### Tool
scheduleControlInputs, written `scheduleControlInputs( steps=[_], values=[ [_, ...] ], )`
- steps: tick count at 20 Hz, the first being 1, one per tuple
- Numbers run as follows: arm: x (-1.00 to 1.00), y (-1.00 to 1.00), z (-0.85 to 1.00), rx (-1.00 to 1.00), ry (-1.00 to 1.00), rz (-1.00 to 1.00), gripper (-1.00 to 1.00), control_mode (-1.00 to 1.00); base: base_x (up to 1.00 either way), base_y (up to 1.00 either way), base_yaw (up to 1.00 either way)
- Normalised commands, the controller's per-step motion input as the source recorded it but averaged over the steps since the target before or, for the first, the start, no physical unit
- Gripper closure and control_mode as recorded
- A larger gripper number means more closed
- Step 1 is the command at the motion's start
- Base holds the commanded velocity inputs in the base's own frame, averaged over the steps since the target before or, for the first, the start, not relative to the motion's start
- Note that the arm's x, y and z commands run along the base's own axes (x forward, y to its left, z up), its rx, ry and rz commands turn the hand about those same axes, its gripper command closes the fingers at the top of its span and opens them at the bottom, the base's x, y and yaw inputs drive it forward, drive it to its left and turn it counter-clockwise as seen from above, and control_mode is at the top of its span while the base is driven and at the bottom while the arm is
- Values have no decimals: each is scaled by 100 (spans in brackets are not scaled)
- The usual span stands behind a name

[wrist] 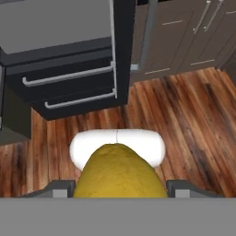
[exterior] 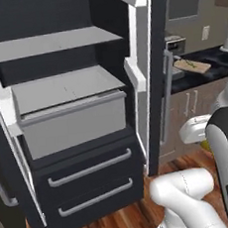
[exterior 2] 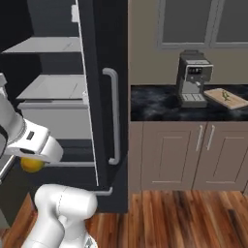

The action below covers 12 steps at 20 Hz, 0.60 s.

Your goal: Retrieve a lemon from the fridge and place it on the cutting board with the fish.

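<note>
- Your hand (wrist: 120,189) is clamped on one lemon (wrist: 119,173), yellow and smooth.
- One fish (exterior 2: 225,95) lies on one cutting board (exterior 2: 233,101).
- One fridge (exterior: 61,116) stands open, two drawers.

lemon (exterior 2: 32,165) half hidden under the gripper (exterior 2: 30,162), fingertips (wrist: 59,189) mostly cut off, fish (exterior 2: 225,96) too small to make out, fridge (exterior: 61,116) top cropped
</note>
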Motion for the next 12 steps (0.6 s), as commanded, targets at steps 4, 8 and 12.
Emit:
scheduleControlInputs(
  steps=[4,8,12],
  values=[
    [0,0,0,0,0,0,100,100,-1,-69,-37],
    [0,0,0,0,0,0,100,100,0,-69,-37],
    [0,0,0,0,0,0,100,100,1,-77,-31]
  ],
)
